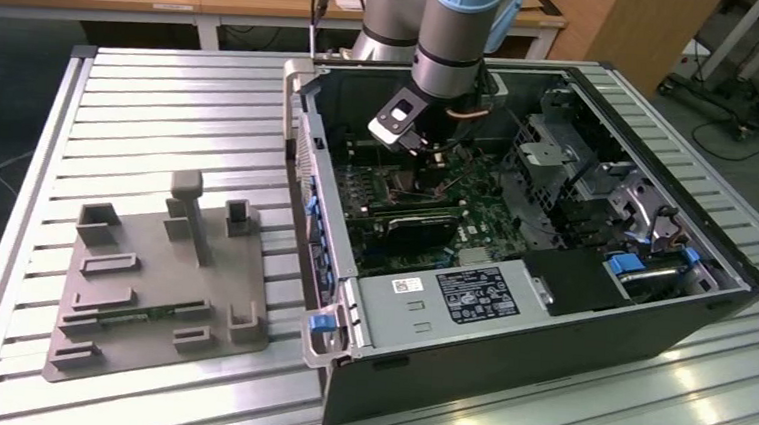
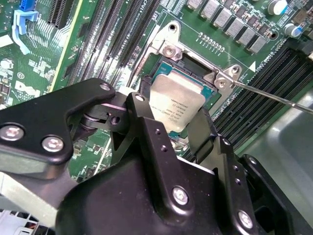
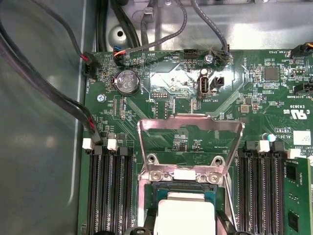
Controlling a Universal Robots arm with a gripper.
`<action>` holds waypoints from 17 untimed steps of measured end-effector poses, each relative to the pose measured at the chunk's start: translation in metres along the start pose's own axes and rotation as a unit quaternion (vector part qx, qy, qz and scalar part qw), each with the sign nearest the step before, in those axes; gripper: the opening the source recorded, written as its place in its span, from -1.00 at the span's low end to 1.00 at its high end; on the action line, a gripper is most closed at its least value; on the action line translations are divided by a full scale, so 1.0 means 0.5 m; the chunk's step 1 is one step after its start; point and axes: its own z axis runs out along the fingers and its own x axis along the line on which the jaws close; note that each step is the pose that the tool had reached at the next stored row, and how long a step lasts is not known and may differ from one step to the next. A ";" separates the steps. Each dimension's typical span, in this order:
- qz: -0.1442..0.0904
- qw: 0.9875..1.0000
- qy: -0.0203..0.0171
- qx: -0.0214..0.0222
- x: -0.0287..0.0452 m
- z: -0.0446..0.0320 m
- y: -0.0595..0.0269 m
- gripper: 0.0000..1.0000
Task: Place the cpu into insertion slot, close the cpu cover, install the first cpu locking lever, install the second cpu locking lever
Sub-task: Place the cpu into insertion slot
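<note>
The cpu (image 2: 177, 104), a small square chip with a pale silver top, sits over the insertion slot (image 2: 191, 62) on the green board, and black fingers (image 2: 146, 122) press against two of its opposite sides. My gripper (image 2: 174, 113) is shut on it. In the first wrist view the cpu (image 3: 185, 215) lies just below the raised cpu cover (image 3: 190, 123), a silver frame tilted back from its hinge. A thin locking lever (image 2: 274, 95) stands off to one side of the socket. In the exterior view the gripper (image 1: 424, 155) reaches down inside the open computer case (image 1: 346, 310).
Long black memory slots (image 3: 107, 191) flank the socket on both sides. Cables (image 3: 58, 93) run along the case wall. A drive cage and blue clips (image 1: 624, 262) fill the exterior view's right of the case. A grey fixture plate (image 1: 147, 286) lies on the slatted table beside it.
</note>
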 end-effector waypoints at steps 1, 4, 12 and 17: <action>0.001 1.000 0.000 0.000 0.000 0.000 0.000 0.08; 0.002 1.000 0.000 0.000 0.000 0.001 0.000 0.08; 0.002 1.000 0.000 0.000 0.000 0.003 0.000 0.08; 0.003 1.000 0.000 0.000 0.000 0.004 0.001 0.08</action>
